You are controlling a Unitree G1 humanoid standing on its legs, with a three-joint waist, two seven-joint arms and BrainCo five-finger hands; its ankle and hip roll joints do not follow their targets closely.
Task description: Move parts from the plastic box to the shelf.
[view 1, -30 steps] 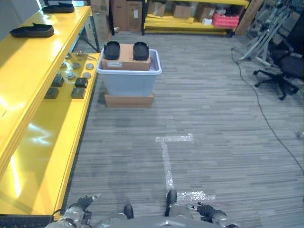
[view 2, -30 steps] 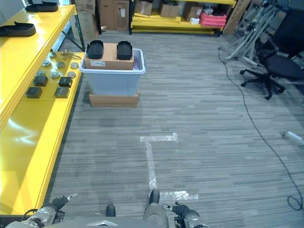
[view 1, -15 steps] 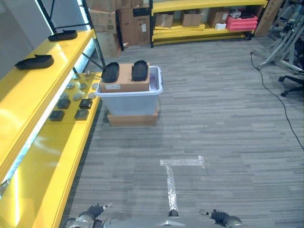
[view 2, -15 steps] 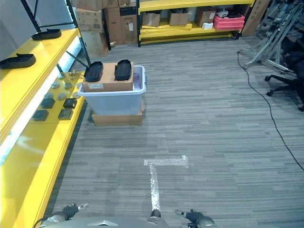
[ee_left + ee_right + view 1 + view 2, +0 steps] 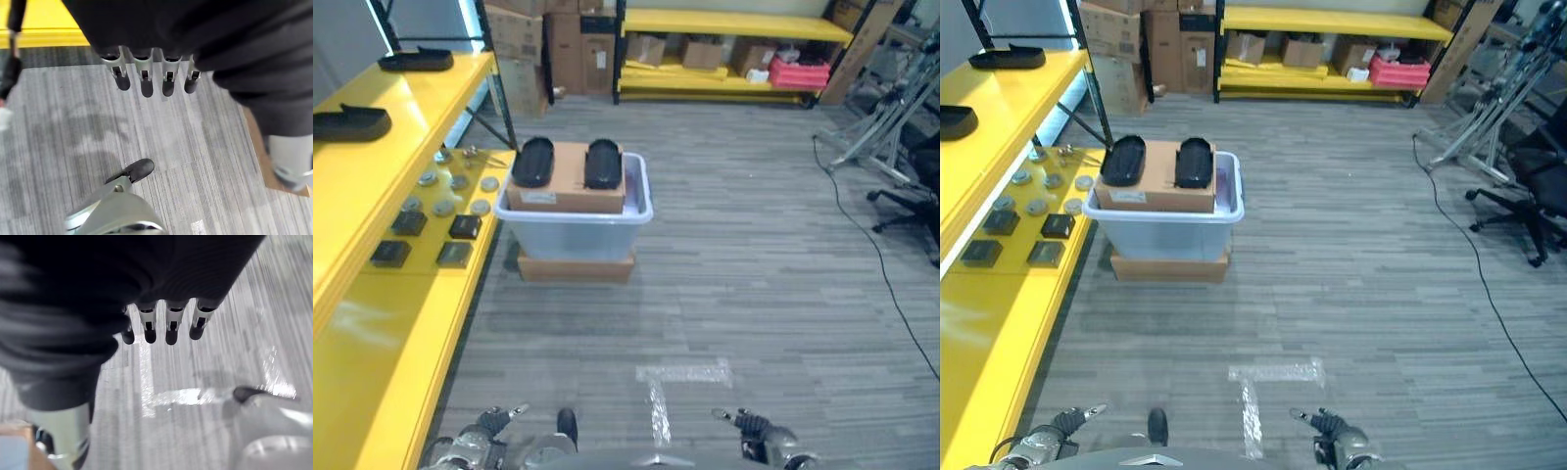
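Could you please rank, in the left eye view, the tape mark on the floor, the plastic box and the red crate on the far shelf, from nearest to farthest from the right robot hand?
1. Tape mark, on the floor just ahead of the right robot hand.
2. Plastic box, farther ahead to the left, beside the yellow shelf.
3. Red crate, on the far shelf at the back.

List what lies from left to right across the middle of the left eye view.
Yellow shelf with small dark parts → plastic box carrying a cardboard box → black floor cable → office chair.
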